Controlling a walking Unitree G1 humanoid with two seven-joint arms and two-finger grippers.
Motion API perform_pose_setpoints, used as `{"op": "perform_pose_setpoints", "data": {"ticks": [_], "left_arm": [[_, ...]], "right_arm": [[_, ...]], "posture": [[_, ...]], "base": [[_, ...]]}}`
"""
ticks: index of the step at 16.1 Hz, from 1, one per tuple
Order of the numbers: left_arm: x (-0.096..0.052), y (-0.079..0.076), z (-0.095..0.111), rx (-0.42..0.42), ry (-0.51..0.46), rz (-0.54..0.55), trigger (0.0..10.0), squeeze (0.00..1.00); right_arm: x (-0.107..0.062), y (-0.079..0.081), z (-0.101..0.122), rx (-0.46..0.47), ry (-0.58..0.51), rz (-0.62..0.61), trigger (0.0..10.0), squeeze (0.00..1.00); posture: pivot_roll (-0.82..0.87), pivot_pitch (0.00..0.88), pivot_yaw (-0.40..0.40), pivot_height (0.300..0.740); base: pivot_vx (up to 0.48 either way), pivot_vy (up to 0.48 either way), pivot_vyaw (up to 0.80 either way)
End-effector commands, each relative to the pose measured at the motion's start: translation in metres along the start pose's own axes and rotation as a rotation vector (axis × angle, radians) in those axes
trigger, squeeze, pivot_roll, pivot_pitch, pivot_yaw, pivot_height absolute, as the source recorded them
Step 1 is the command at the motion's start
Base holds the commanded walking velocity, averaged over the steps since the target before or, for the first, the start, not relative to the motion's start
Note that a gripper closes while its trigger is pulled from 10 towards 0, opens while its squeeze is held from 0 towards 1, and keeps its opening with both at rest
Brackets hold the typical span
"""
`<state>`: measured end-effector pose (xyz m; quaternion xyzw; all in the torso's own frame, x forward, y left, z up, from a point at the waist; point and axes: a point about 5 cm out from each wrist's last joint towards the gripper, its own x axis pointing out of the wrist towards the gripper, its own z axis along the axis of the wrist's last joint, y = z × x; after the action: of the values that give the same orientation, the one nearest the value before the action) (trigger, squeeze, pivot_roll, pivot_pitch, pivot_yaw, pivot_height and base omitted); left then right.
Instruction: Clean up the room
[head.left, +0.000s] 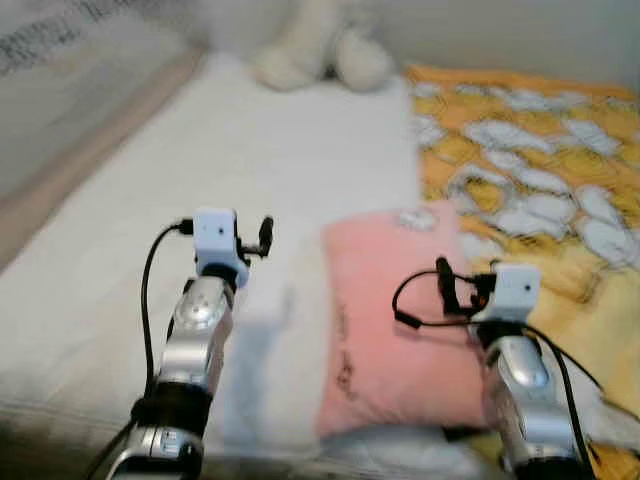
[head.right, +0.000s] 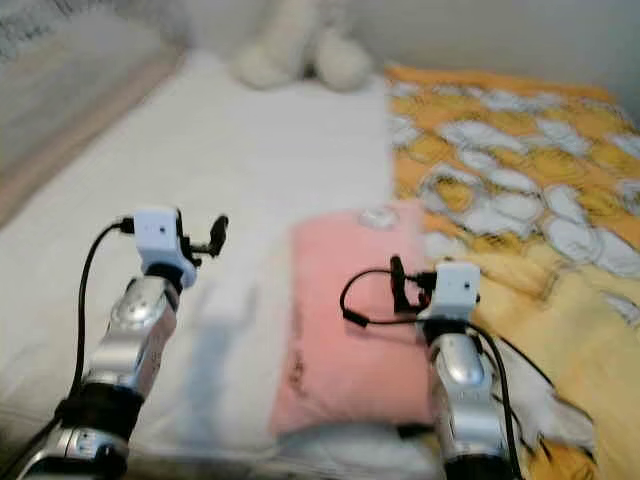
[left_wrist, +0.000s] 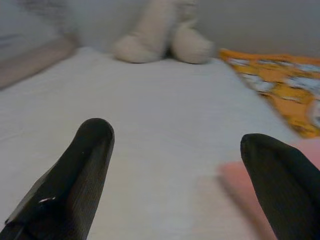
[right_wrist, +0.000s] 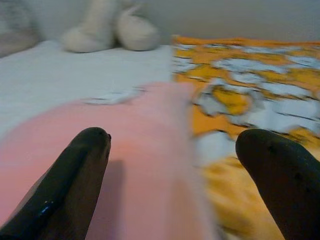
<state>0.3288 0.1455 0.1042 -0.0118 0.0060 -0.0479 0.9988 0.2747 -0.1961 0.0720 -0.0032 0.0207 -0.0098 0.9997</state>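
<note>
Tidying looks barely begun: the soft pink rectangular pillow (head.left: 390, 330) lies loose on the white bed sheet (head.left: 200, 200), overlapping the crumpled orange-and-white patterned blanket (head.left: 540, 170). Right gripper (right_wrist: 175, 170), fingers apart, hovers just over the pillow; left gripper (left_wrist: 180, 175), also spread, hangs beside it above bare sheet.

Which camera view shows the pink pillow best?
The left eye view shows the pink pillow best, nearly whole on the bed, and the right eye view does much the same. The right wrist view has its blurred top close up; the left wrist view catches one corner.
</note>
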Motion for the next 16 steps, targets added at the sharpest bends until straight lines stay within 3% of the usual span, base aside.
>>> {"op": "perform_pose_setpoints", "data": {"ticks": [1, 3, 9, 11, 13, 16], "left_arm": [[0.023, -0.039, 0.010, -0.011, 0.004, -0.151, 10.0, 0.00], [0.029, -0.050, 0.012, -0.016, 0.013, -0.200, 10.0, 0.00], [0.029, -0.044, 0.004, 0.002, 0.035, -0.178, 10.0, 0.00], [0.028, -0.025, -0.001, 0.016, 0.077, -0.008, 10.0, 0.00], [0.027, -0.023, -0.005, -0.021, 0.096, 0.018, 10.0, 0.00], [0.025, -0.028, -0.008, 0.012, 0.100, 0.008, 10.0, 0.00]], "right_arm": [[0.017, -0.008, 0.037, -0.043, -0.090, -0.052, 10.0, 0.10], [0.025, -0.006, 0.054, -0.043, -0.138, -0.063, 10.0, 0.10], [0.027, 0.008, 0.052, -0.017, -0.121, -0.023, 10.0, 0.10], [0.026, 0.009, 0.045, 0.061, -0.076, 0.000, 10.0, 0.11], [0.025, 0.005, 0.042, 0.083, -0.056, -0.004, 10.0, 0.10], [0.023, 0.000, 0.041, 0.063, -0.052, -0.018, 10.0, 0.10]], "posture": [[-0.08, 0.000, -0.008, 0.740], [-0.07, 0.000, -0.014, 0.740], [-0.06, 0.000, -0.009, 0.740], [-0.07, 0.000, -0.003, 0.740], [-0.07, 0.000, -0.004, 0.740], [-0.07, 0.000, -0.006, 0.740]], "base": [[0.000, 0.000, -0.79], [0.000, 0.000, -0.68], [0.000, 0.000, 0.00], [0.000, 0.000, 0.00], [0.000, 0.000, 0.00], [0.000, 0.000, 0.00]]}}
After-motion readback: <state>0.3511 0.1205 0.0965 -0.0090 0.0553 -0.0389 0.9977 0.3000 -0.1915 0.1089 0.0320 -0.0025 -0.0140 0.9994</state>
